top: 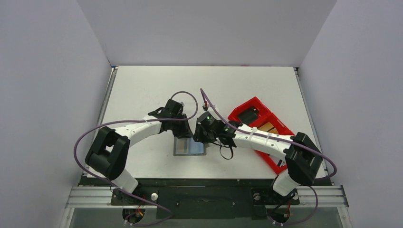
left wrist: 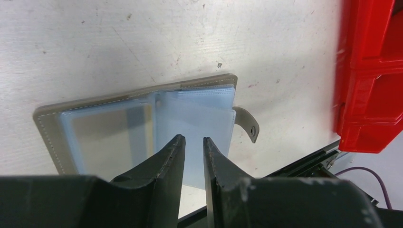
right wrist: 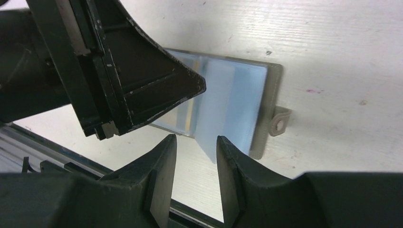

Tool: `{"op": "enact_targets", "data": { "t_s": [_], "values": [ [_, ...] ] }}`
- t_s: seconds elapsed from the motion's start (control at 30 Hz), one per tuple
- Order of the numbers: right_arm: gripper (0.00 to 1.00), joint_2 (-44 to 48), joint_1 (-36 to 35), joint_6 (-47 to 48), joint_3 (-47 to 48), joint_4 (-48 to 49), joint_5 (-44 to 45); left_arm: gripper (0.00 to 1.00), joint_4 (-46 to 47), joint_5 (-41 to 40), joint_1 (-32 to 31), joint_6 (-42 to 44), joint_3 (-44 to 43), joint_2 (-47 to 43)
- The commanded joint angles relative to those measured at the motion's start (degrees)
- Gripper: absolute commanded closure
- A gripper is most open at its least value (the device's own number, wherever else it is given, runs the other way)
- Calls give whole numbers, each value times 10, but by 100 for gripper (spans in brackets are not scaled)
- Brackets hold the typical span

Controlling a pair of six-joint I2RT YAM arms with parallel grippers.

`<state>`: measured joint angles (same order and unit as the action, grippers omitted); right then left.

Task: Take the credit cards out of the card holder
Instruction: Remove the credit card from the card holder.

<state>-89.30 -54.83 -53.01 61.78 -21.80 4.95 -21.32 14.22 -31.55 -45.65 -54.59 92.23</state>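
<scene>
The card holder [top: 189, 147] lies open on the table, grey edged with blue-grey clear pockets [left wrist: 109, 128], its tab [left wrist: 248, 124] pointing right. A loose pocket leaf [right wrist: 228, 123] stands up from its right half. My left gripper [left wrist: 194, 138] hovers over the middle fold, slightly open, nothing between its fingers. My right gripper [right wrist: 196, 138] is open at the holder's near edge, with the raised leaf just beyond its right fingertip and not gripped. A tan tint shows in the left pocket [right wrist: 187, 116]; I cannot tell if it is a card. Something tan lies in the red tray.
The long red tray [top: 247, 107] sits to the right of the holder, under my right arm, and holds a black block [top: 248, 116]. In the left wrist view the tray's wall [left wrist: 370, 71] is close to the holder's right. The table's near edge runs just behind both grippers.
</scene>
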Motion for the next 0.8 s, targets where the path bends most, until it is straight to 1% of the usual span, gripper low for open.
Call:
{"op": "enact_targets", "data": {
  "t_s": [0.0,0.2,0.3,0.37,0.47,0.63,0.77],
  "values": [
    [67,-25,-11,0,39,27,-19,81,-8,6,15,18,9,-27],
    [67,-49,-18,-1,58,35,-36,81,-17,0,26,23,18,-39],
    [67,-67,-18,-1,67,43,-44,81,-22,-11,47,24,32,-56],
    [67,-84,-18,-3,72,53,-65,81,-31,-13,63,32,39,-64],
    [67,-123,-17,-3,86,60,-81,80,-37,-17,85,44,55,-73],
    [67,-167,-18,3,112,56,-77,81,-33,-16,102,49,82,-84],
    [67,-199,-19,13,132,32,-57,81,-25,-12,106,48,99,-86]
  ]
}}
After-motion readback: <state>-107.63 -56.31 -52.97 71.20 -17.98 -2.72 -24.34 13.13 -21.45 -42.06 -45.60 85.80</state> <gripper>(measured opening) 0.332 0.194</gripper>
